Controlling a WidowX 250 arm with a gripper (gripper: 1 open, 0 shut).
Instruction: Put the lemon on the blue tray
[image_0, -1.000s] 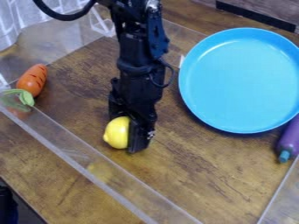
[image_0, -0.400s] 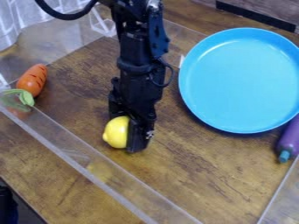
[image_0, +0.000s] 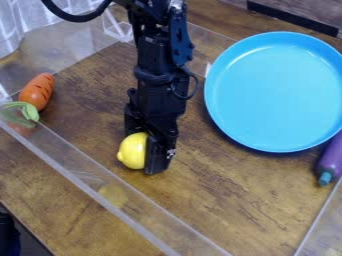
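Nothing has moved since the earlier frames: arm, fruit and plate sit exactly as before. The lemon (image_0: 134, 151) rests on the wooden bench (image_0: 241, 200), left of centre, with the gripper (image_0: 150, 150) pointing straight down over it and the jaws pinching it, one black finger on its right side, the other hidden behind it. The lemon appears to touch the bench surface; no lift is visible.

Open wood lies between the lemon and the blue tray (image_0: 281, 90), which sits well apart at upper right, its near rim past the arm's right side. The tray holds nothing; its face is bare blue.

A clear plastic wall (image_0: 80, 180) runs diagonally along the front-left edge of the bench, near the lemon on its left. Inside that wall, at far left, lies a carrot (image_0: 36, 92) with its green top toward the lower left. A purple object (image_0: 329, 160) lies at the right edge, just below the tray rim, partly cut off.
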